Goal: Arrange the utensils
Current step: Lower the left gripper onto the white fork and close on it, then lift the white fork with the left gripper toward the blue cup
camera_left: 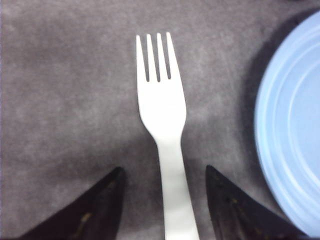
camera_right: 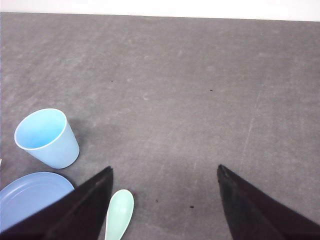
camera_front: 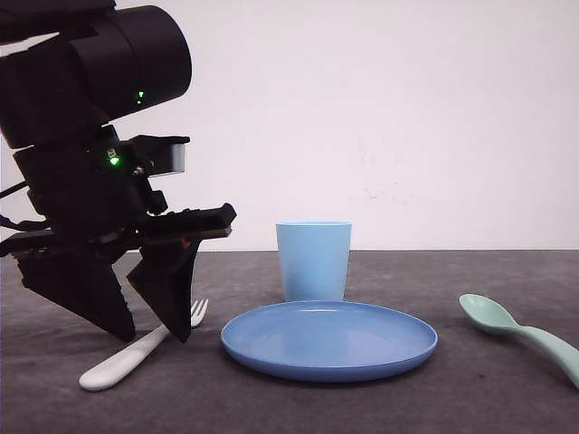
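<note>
The fork [camera_front: 136, 351] is lying flat on the table [camera_front: 470, 398], just left of the plate [camera_front: 330, 340], with its prongs pointing away from the robot and slightly toward the plate and its thick handle running back toward the near left edge; the long axis is therefore running diagonally, near-left to far-right. The left gripper [camera_left: 162, 175] is standing low over the handle with its fingers spread, one on each side of the shaft and not touching it in the left wrist view, so nothing is being held. The spoon [camera_front: 525, 332] is lying on the table well to the right of the plate, bowl toward the plate and handle trailing off toward the near right. The right gripper [camera_right: 165, 172] is hanging spread apart and empty above the table, with the spoon bowl showing beside one finger. The cup [camera_front: 313, 260] is standing upright just behind the plate. Judged from this layout, neither utensil is organized yet: the fork grasp is about to begin, and the spoon is remaining untouched.
</note>
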Action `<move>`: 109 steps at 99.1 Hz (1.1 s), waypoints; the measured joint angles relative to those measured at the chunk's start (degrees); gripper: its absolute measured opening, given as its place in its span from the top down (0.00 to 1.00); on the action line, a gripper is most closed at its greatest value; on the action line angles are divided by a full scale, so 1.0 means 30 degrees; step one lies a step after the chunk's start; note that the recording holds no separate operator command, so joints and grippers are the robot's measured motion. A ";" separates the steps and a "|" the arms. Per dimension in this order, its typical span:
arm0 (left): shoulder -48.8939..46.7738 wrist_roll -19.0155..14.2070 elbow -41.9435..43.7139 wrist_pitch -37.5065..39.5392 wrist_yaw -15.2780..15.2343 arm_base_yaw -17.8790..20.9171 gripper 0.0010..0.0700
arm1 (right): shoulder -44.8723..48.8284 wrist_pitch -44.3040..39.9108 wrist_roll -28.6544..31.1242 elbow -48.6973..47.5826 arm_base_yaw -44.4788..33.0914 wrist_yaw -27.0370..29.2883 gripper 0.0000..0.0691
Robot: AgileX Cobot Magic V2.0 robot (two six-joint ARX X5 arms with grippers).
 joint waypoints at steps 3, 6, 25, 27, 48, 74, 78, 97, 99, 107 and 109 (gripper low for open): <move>0.0022 -0.0073 0.0000 0.0022 -0.0015 0.0000 0.66 | 0.0000 0.0000 0.0000 0.0000 0.0000 0.0000 0.40; 0.0066 -0.0168 0.0015 0.0036 -0.0080 0.0007 0.71 | 0.0000 0.0000 0.0000 0.0000 0.0000 0.0000 0.40; 0.0131 -0.0707 0.0036 0.0087 -0.0124 -0.0131 0.90 | 0.0000 0.0000 0.0000 0.0000 0.0000 0.0000 0.40; 0.0131 -0.0721 0.0036 0.0095 -0.0124 -0.0160 0.90 | 0.0000 -0.0007 0.0000 0.0000 0.0000 0.0000 0.40; 0.0131 -0.1005 0.0036 0.0102 -0.0124 -0.0262 0.92 | 0.0000 -0.0022 0.0000 0.0000 0.0000 0.0000 0.40; -0.0240 -0.1056 0.0080 0.0255 -0.0423 -0.0554 0.92 | 0.0000 -0.0044 0.0000 0.0000 0.0000 0.0000 0.40; -0.0685 -0.1035 0.0080 0.0634 -0.0750 -0.0707 0.92 | 0.0000 -0.0044 0.0000 0.0000 0.0000 0.0015 0.40; -0.3883 -0.0605 0.0117 0.3993 -0.2871 -0.1377 0.92 | 0.0000 -0.0044 0.0000 0.0000 0.0000 0.0109 0.40; -0.4109 -0.0495 0.0117 0.4422 -0.3075 -0.1443 0.92 | 0.0000 -0.0044 0.0000 0.0000 0.0000 0.0117 0.40; -0.4714 0.0095 0.0124 0.6280 -0.3643 -0.1734 0.92 | 0.0000 -0.0044 0.0000 0.0000 0.0000 0.0117 0.40; -0.4779 0.0270 0.0124 0.6798 -0.3774 -0.1800 0.92 | 0.0000 -0.0044 0.0000 0.0000 0.0000 0.0117 0.40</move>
